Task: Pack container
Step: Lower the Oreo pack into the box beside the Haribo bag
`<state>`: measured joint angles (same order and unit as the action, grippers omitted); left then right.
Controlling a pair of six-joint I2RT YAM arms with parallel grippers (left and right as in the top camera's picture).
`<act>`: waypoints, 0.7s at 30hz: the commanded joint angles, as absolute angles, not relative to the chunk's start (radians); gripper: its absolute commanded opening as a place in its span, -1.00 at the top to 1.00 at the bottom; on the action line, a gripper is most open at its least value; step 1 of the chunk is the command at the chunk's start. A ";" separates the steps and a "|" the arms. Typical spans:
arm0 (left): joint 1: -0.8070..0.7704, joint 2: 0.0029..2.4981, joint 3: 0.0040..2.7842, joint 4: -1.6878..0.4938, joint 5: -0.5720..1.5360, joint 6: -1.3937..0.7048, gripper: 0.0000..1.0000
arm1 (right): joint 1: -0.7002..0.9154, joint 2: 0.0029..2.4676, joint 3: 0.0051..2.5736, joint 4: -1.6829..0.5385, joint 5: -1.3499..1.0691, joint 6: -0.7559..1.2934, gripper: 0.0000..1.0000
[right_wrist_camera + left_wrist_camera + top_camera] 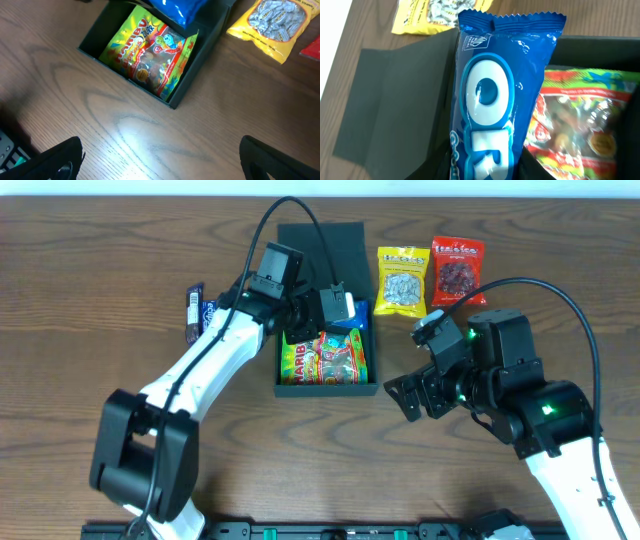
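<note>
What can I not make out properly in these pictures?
Blue Oreo packet: lower part cut off, left wrist view's bottom edge.
Container floor: mostly covered by the Haribo packet, right wrist view.
Red packet: cut off, right wrist view's right edge.
Dark packets: print too small, overhead.

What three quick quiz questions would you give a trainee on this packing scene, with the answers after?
1. True or false: the lid of the container is shut.
2. The gummy packet lies: A on the lid, B inside the container, C under the container.
3. What colour is the held packet in the left gripper?
Key: 1 false; 2 B; 3 blue.
</note>
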<state>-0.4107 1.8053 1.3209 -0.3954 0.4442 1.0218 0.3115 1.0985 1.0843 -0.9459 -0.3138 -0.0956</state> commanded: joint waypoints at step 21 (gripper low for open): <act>-0.413 1.742 1.338 -0.221 0.329 0.443 -0.90 | 0.305 1.093 1.096 -0.947 -0.310 -0.110 -0.98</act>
<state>-0.4133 1.8347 1.3209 -0.2165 0.3573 0.6079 0.3115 1.0985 1.0843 -0.9459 -0.3138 -0.0956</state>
